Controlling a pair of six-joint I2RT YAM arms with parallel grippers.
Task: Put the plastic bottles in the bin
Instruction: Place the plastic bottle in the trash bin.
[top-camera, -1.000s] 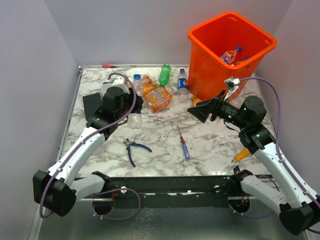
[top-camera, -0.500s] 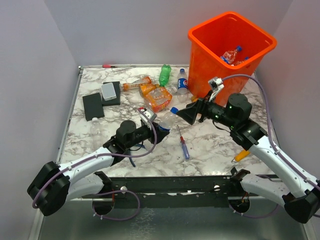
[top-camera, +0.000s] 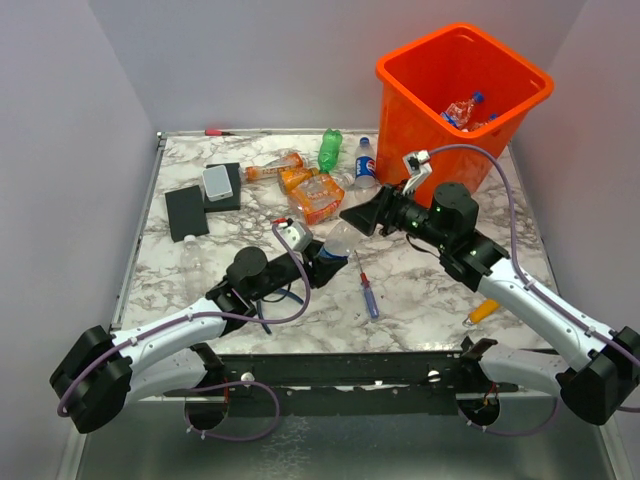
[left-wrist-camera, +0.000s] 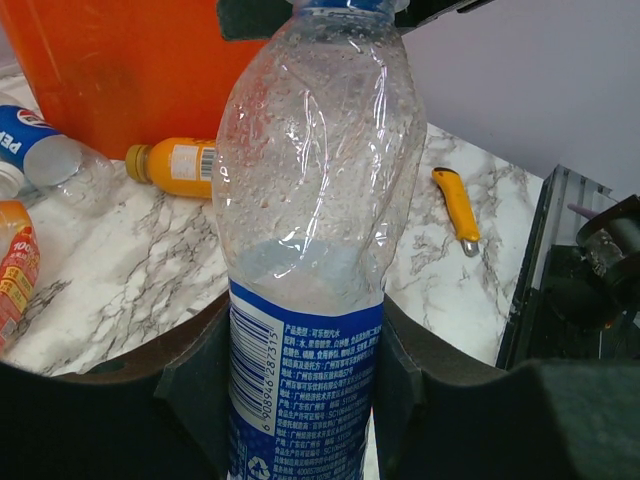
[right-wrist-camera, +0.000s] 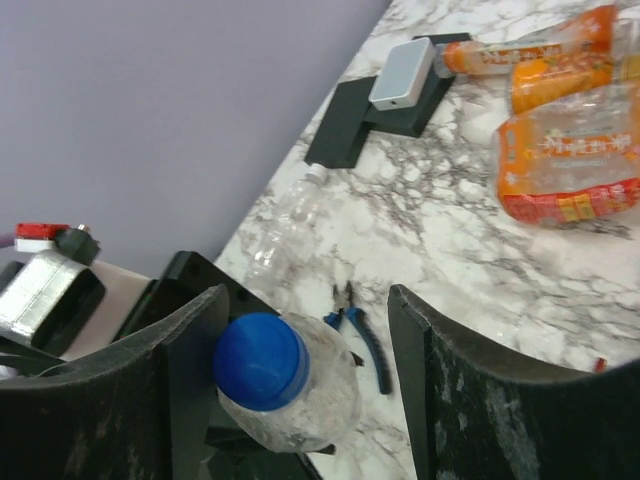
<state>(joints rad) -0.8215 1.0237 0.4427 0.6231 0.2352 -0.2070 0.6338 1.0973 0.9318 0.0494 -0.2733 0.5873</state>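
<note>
My left gripper (top-camera: 322, 260) is shut on the blue-labelled lower part of a clear plastic bottle (top-camera: 340, 238) and holds it above the table, cap toward the right arm. The left wrist view shows its fingers (left-wrist-camera: 205, 385) pressed on the label of this bottle (left-wrist-camera: 315, 200). My right gripper (top-camera: 358, 218) is open, its jaws on either side of the bottle's blue cap (right-wrist-camera: 260, 362), with the left jaw close against the cap. The orange bin (top-camera: 462, 95) stands at the back right with bottles (top-camera: 463, 108) inside. More bottles lie at the back: orange ones (top-camera: 316, 197), a green one (top-camera: 329, 150), a Pepsi one (top-camera: 365, 162).
A clear bottle (top-camera: 191, 253) lies at the left. An orange bottle (left-wrist-camera: 180, 166) lies by the bin's foot. A screwdriver (top-camera: 367, 290), blue-handled pliers (right-wrist-camera: 358, 338) and a yellow-handled tool (top-camera: 484, 309) lie near the front. Black blocks (top-camera: 187, 212) with a grey box (top-camera: 217, 182) sit at the back left.
My left arm has swung from the back left to the table's middle carrying the clear bottle. My right gripper has moved left and now straddles the bottle's cap.
</note>
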